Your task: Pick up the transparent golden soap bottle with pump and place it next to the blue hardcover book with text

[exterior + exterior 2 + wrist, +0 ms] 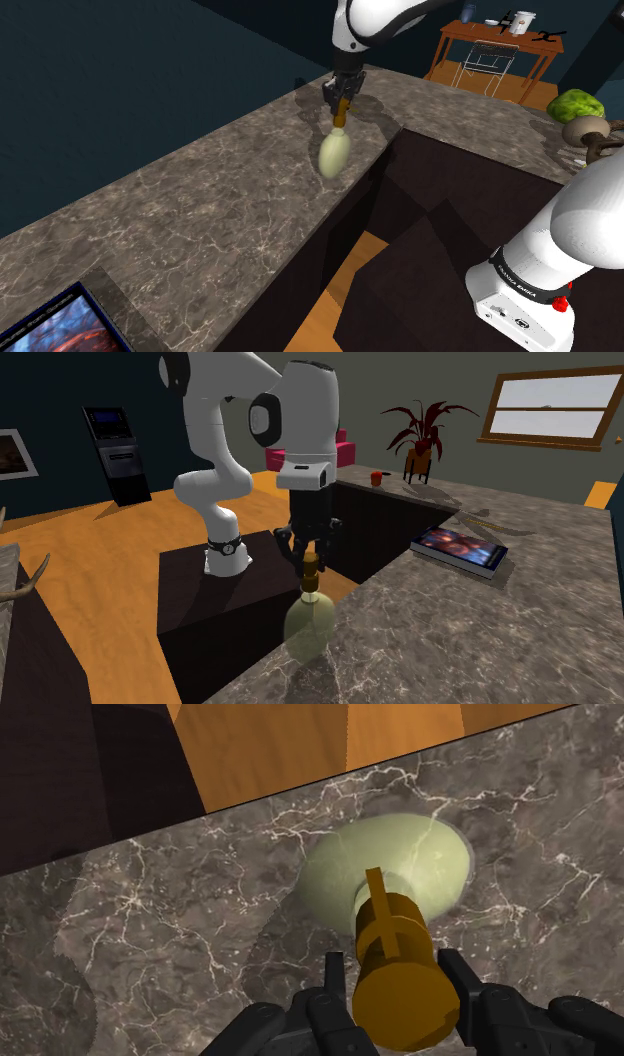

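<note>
The soap bottle (334, 155) has a pale yellow-green see-through body and a golden-brown pump (398, 966). It stands upright near the marble counter's edge (420, 642). My gripper (396, 987) comes straight down on it and both black fingers (335, 989) press the sides of the pump head. I cannot tell whether the bottle (308, 624) rests on the counter or hangs just above it. The blue hardcover book (460, 547) lies flat further along the counter, well away from the bottle; in the shoulder view the book (55, 325) sits at the lower left corner.
The counter edge drops to an orange wooden floor (300, 749) and the dark stand (215, 597) right beside the bottle. A red-leaved plant (425, 427) and a small red cup (376, 478) stand on the far end of the counter. A wooden table (495, 45) stands far back.
</note>
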